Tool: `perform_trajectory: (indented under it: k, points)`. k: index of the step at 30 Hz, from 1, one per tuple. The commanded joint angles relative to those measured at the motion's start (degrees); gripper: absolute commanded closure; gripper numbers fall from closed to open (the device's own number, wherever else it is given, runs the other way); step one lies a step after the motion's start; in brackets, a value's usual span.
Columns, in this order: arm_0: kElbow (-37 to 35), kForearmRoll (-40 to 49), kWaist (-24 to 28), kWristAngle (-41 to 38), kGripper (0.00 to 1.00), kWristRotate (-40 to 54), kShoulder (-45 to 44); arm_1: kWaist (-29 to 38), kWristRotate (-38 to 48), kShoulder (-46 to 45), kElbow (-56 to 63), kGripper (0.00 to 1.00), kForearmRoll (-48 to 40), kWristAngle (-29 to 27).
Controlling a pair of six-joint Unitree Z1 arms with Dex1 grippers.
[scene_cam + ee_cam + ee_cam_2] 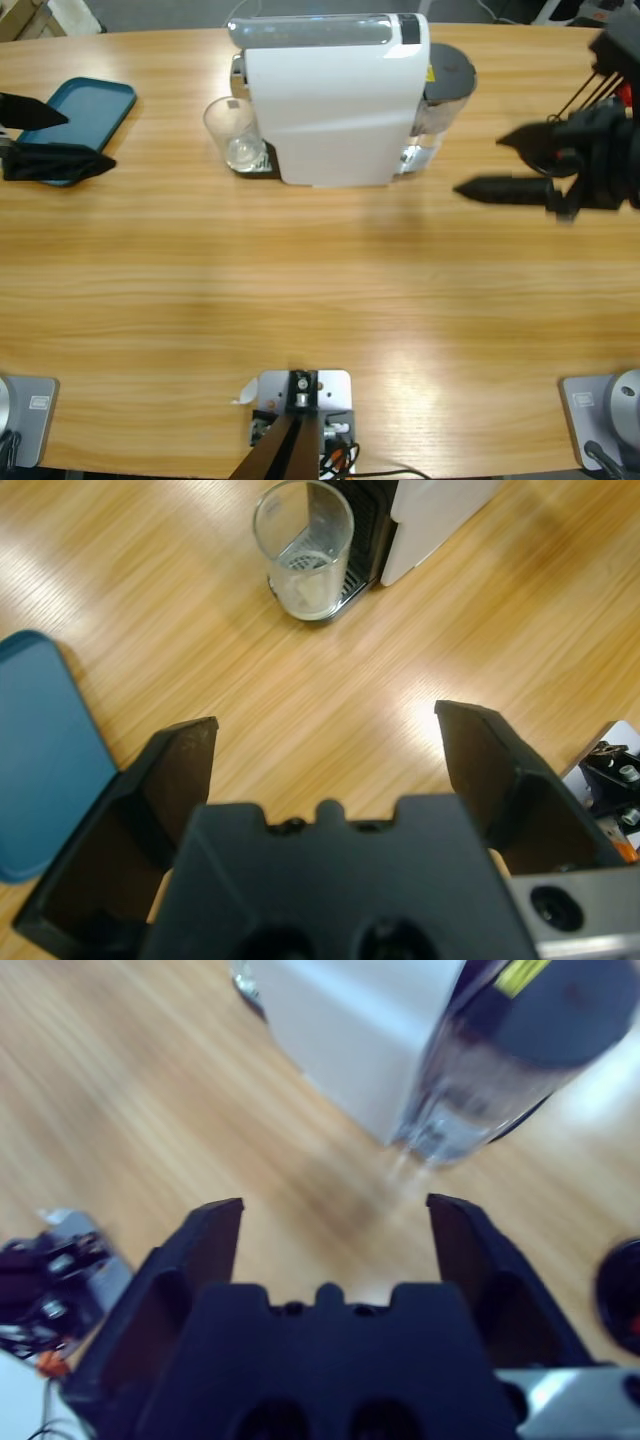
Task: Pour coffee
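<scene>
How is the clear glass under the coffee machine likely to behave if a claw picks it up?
The glass looks smooth-walled, so it is probably slippery between hard jaws. It stands tall on a narrow base, so a sideways push may tip it. It appears empty, so it is likely light, yet fragile if dropped.

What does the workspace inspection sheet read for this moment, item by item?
Surface: wooden table, bare in front.
Job's things: clear glass standing on the drip tray of the white coffee machine; no coffee seen in it.
Clutter: blue tray at the far left.
Grippers: left end effector open, over the tray's edge; right end effector open, beside the machine's water tank; neither holds anything.
Cables: thin wires at the table's bottom edge.
Surroundings: grey floor beyond the table's far edge, with a box and some white objects.
</scene>
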Motion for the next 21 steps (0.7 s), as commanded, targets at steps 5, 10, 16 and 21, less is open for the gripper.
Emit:
perform_trajectory:
  k: [5,10,16,21]
  points:
    - [-0.2,3.9,2.5,0.1,0.105,0.1,-2.6,-5.6,-7.7,16.2,-17.9,1.0,5.2,-4.9]
    - [-0.4,3.5,2.6,0.0,0.105,0.1,-1.4,-9.5,-10.4,20.5,-28.8,1.0,10.8,-4.7]
    - [-0.7,3.5,2.6,0.0,0.105,0.0,0.1,-11.9,-11.1,25.1,-35.6,1.0,13.9,-3.8]
    - [-0.9,3.5,2.6,0.0,0.105,0.0,0.8,-11.3,-11.1,28.6,-39.1,1.0,16.1,-1.8]
